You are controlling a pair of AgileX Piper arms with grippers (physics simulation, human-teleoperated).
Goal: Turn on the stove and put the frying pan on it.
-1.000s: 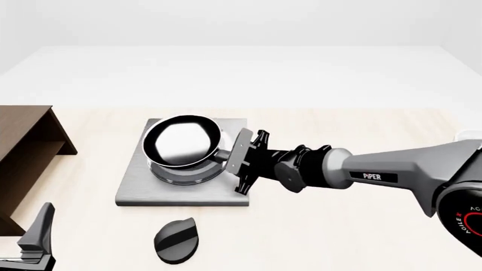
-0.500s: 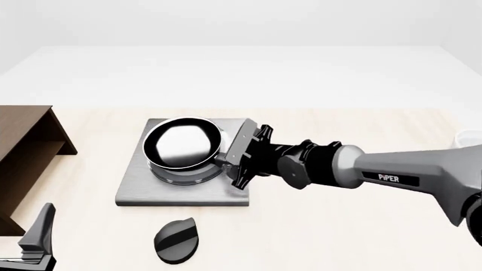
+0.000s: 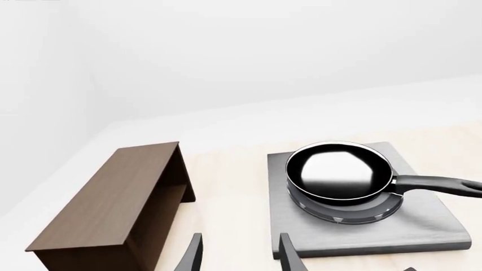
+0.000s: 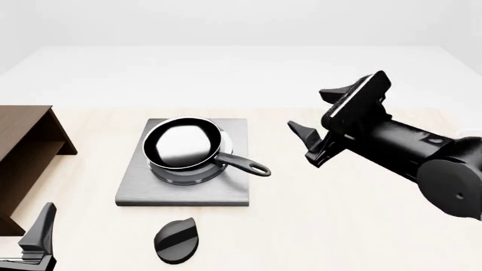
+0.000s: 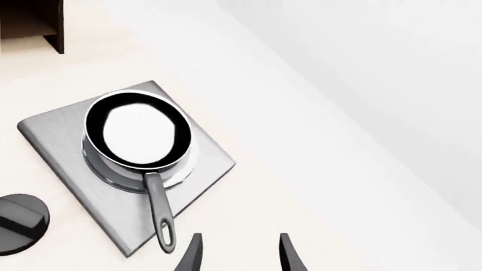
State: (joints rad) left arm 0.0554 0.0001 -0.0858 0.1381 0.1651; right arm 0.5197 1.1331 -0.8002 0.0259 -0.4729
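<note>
The frying pan (image 4: pixel 183 142) sits on the burner rings of the grey stove (image 4: pixel 135 192), its long handle (image 4: pixel 242 164) pointing right and toward me. My right gripper (image 4: pixel 306 108) is open and empty, raised above the table to the right of the handle and clear of it. The right wrist view looks down on the pan (image 5: pixel 137 130) and the stove (image 5: pixel 53 135) past my open fingers (image 5: pixel 193 254). My left gripper (image 4: pixel 38 237) is low at the near left corner, open and empty. The left wrist view shows the pan (image 3: pixel 339 172) on the stove (image 3: pixel 421 231).
A small black teardrop knob (image 4: pixel 175 240) lies on the table in front of the stove, and it also shows in the right wrist view (image 5: pixel 19 220). A brown wooden shelf (image 4: pixel 26 147) stands at the left, also in the left wrist view (image 3: pixel 113 209).
My right gripper has let go of the pan handle and has drawn back to the right and upward. The pan has stayed on the stove. The left arm has not moved.
</note>
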